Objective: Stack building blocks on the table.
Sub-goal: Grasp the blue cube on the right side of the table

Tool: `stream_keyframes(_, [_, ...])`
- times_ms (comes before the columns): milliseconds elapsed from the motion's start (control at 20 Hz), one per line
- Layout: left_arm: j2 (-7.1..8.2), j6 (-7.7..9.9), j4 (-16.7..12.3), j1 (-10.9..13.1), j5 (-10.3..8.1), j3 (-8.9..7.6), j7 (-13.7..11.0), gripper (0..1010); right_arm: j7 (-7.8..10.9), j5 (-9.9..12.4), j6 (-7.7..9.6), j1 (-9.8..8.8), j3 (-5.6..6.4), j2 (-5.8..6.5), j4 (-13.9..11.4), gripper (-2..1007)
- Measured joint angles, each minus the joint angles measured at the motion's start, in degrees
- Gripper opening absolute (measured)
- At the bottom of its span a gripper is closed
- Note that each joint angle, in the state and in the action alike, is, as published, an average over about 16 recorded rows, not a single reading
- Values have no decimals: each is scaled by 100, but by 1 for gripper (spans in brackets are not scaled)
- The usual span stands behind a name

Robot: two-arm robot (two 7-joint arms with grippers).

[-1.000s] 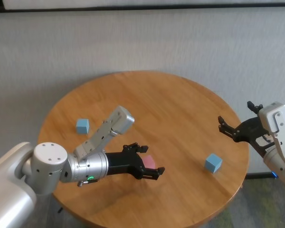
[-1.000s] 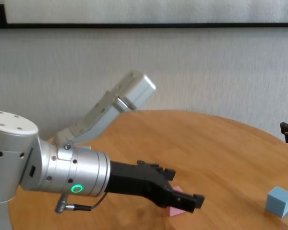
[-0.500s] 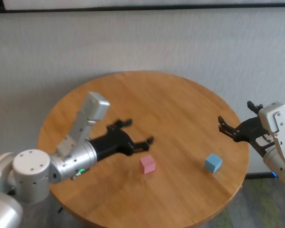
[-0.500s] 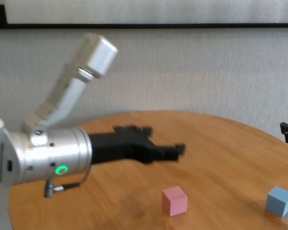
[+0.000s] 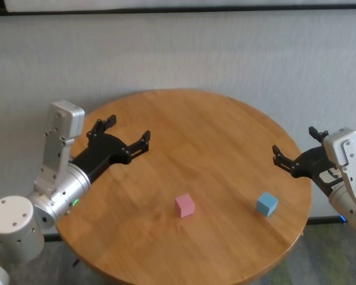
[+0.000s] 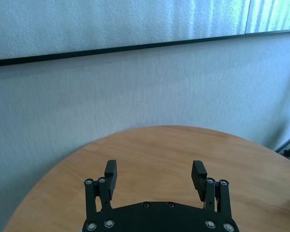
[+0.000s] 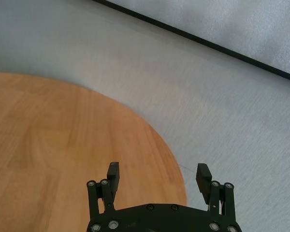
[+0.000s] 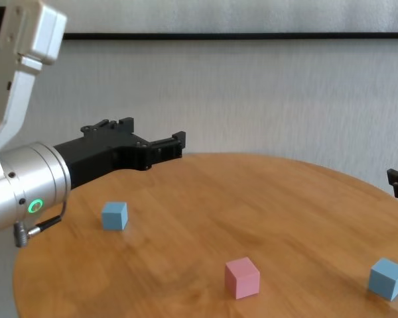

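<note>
The pink block (image 5: pixel 184 205) lies alone near the middle of the table (image 5: pixel 213 136), toward its near side. One blue block (image 5: pixel 266 203) lies to its right, near the table's right edge; the other blue block (image 8: pixel 114 215) lies on the left part of the table, well apart from both. No block is stacked. The left gripper (image 5: pixel 127 135) hovers over the table's far left, fingers spread wide, holding nothing. The right gripper (image 5: pixel 296 153) hangs at the table's right edge, likewise spread and empty.
</note>
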Motion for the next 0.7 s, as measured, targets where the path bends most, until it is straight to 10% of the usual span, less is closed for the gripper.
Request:
stream_keyframes(400, [-25,-62,-58,74,5,-122,115,1000,192,147,175,-110,52,80,-200,1005])
stream_keyframes(700, [-20,-37,-24,37,9,-63,57,1000,633,593,845,-350,182,311,-667,1005])
